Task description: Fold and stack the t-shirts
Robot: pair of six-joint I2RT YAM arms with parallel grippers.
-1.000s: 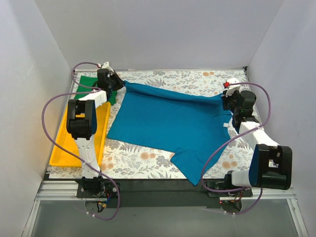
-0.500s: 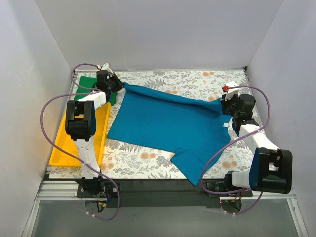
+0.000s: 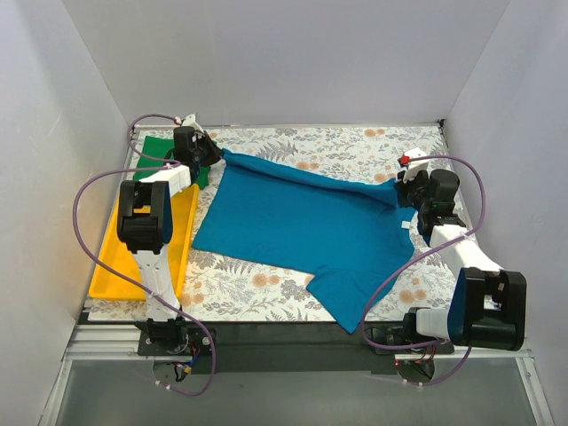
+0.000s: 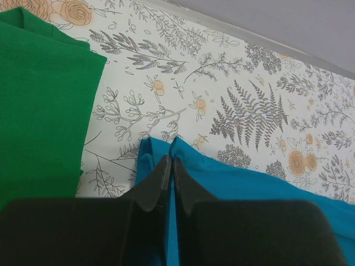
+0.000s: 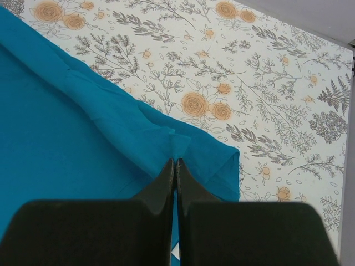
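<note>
The teal-blue t-shirt lies spread across the flowered table, one sleeve pointing to the near edge. My left gripper is shut on its far-left corner, a pinch of cloth between the jaws. My right gripper is shut on its far-right corner, cloth bunched at the jaw tips. The stretch of shirt edge between the grippers is lifted and taut. The green t-shirt lies folded at the far left, also in the left wrist view.
A yellow plastic tray lies along the left side, under the left arm. White walls close in the table on three sides. Purple cables loop beside both arms. A black rail runs along the near edge.
The right gripper has shifted slightly toward the near side with its corner, pulling the shirt's far edge tauter. The left gripper has hardly moved.
</note>
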